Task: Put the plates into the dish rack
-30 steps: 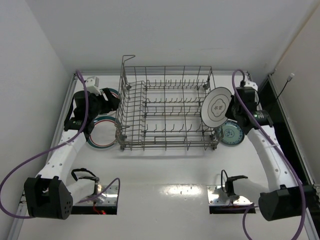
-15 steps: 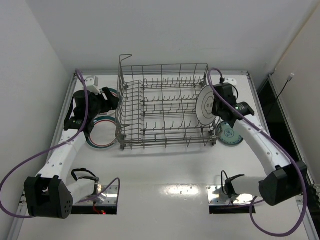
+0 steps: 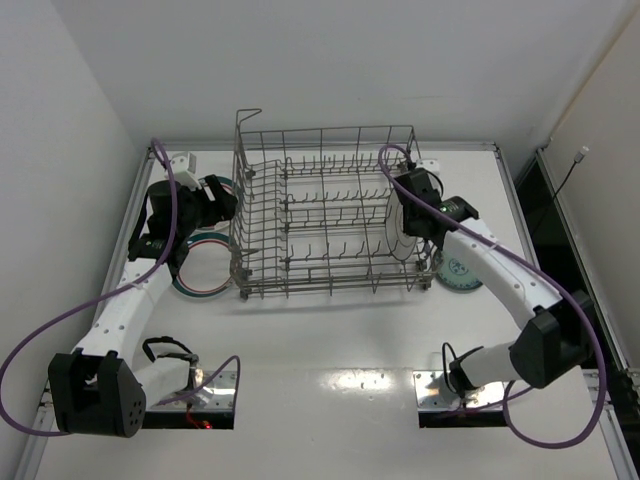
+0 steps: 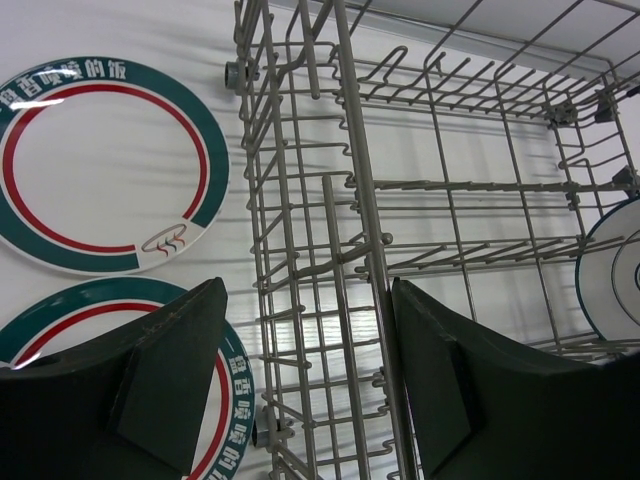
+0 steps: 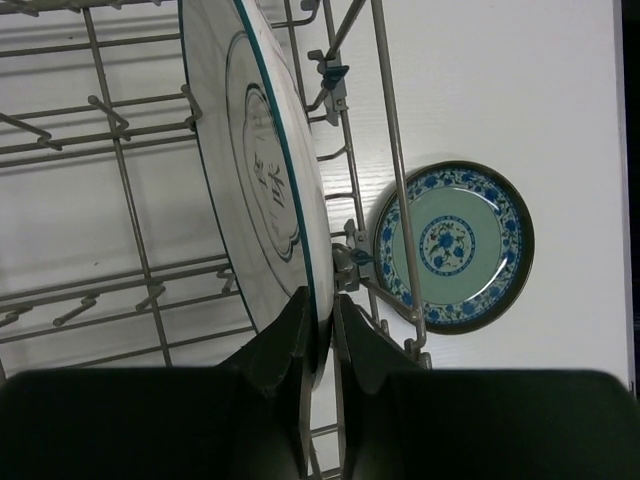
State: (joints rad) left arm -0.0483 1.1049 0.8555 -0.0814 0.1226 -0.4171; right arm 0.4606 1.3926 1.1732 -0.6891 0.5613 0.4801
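Note:
The grey wire dish rack [image 3: 300, 160] stands mid-table. My right gripper [image 3: 410, 222] is shut on the rim of a white plate [image 3: 396, 235] held on edge inside the rack's right end; the right wrist view shows the plate [image 5: 255, 170] pinched in that gripper [image 5: 320, 330] among the tines. A small teal-blue plate [image 3: 462, 270] lies flat just right of the rack [image 5: 455, 245]. My left gripper [image 3: 225, 198] is open at the rack's left wall, with wall wires [image 4: 370, 250] between its fingers [image 4: 175, 370]. Two banded plates [image 4: 100, 165] [image 4: 235, 395] lie flat left of the rack.
Side walls enclose the table on the left and right, with a back wall behind the rack. Two metal base plates [image 3: 200, 392] [image 3: 455, 392] sit at the near edge. A black slot [image 3: 545, 215] runs along the right side.
My right arm has swung left with the white plate, from outside the rack's right end to inside it, and turned the plate edge-on. The rack shifted slightly left. The left arm has not moved.

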